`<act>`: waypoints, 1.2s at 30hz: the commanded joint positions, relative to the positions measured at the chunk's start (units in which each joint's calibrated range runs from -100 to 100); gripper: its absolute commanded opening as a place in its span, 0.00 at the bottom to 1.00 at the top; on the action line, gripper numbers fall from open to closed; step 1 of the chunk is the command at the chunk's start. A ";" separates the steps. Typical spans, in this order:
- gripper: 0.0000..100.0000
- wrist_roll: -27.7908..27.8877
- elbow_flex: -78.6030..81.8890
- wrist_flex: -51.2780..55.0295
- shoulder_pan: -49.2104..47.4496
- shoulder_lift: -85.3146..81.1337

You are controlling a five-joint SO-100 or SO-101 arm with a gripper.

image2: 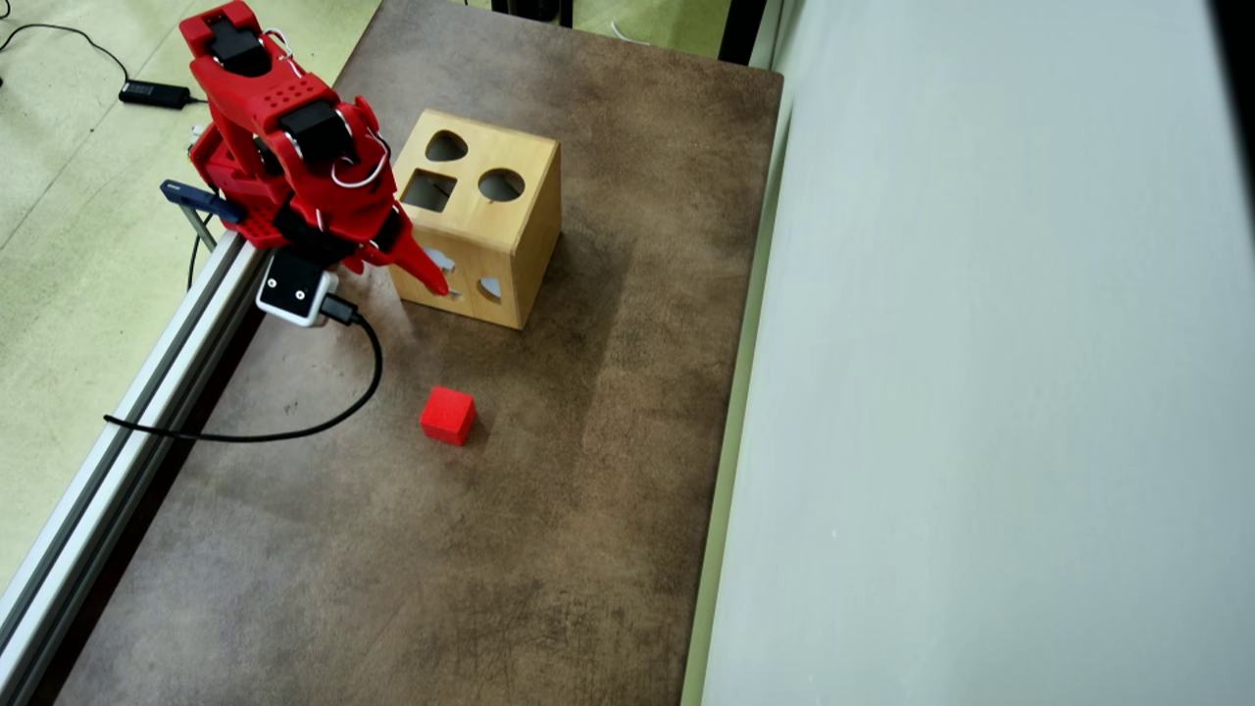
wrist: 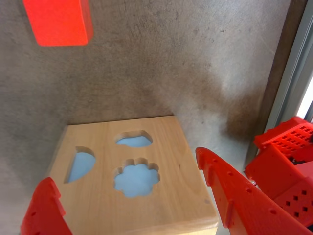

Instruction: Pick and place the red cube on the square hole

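Note:
The red cube [image2: 448, 415] lies on the brown table, apart from the arm; in the wrist view it [wrist: 58, 20] sits at the top left edge. The wooden shape-sorter box [image2: 515, 221] stands upright, with the square hole [image2: 428, 190] in its top face next to a heart hole and a round hole. My red gripper [image2: 426, 279] hangs by the box's near side face, open and empty. In the wrist view the gripper [wrist: 124, 166] has its jaws spread wide across that wooden face [wrist: 161, 196], which has a flower hole and two other holes.
An aluminium rail [image2: 147, 392] runs along the table's left edge, with the arm's base [image2: 245, 167] clamped to it. A black cable [image2: 294, 431] loops over the table left of the cube. A pale wall panel [image2: 980, 392] bounds the right side.

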 commanded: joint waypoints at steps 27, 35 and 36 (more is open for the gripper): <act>0.42 5.67 -39.69 -3.93 4.18 36.32; 0.42 5.67 -45.50 -3.93 3.43 42.94; 0.42 5.67 -46.22 -3.93 3.36 43.62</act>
